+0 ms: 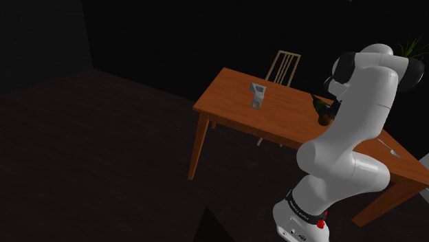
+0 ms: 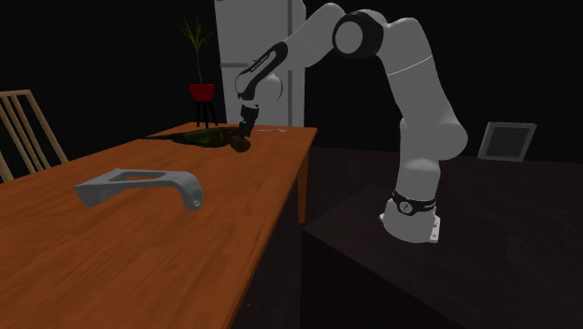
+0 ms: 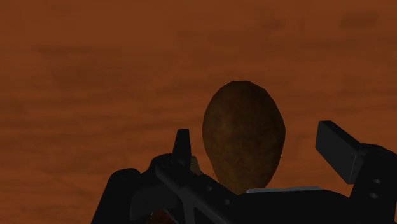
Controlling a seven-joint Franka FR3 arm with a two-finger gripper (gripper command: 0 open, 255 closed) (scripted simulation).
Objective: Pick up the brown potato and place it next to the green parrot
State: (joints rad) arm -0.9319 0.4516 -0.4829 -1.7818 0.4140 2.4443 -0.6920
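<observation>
The brown potato (image 3: 243, 133) lies on the orange-brown wooden table (image 3: 95, 70). My gripper (image 3: 257, 139) hangs just above it, open, one finger on each side, and neither finger touches it. In the second exterior view the gripper (image 2: 246, 131) points down over the potato (image 2: 242, 145) near the table's far end. The dark green parrot (image 2: 201, 137) lies right beside the potato, toward that view's left. In the shoulder view the arm covers most of the hand; the potato (image 1: 322, 120) and the parrot (image 1: 317, 103) peek out at the arm's left.
A grey handle-shaped object (image 2: 140, 185) lies mid-table, also seen as the grey object (image 1: 257, 95). A wooden chair (image 1: 283, 67) stands at the far side. A potted plant in a red pot (image 2: 201, 91) stands beyond the table, with a white door (image 2: 252, 37) behind it.
</observation>
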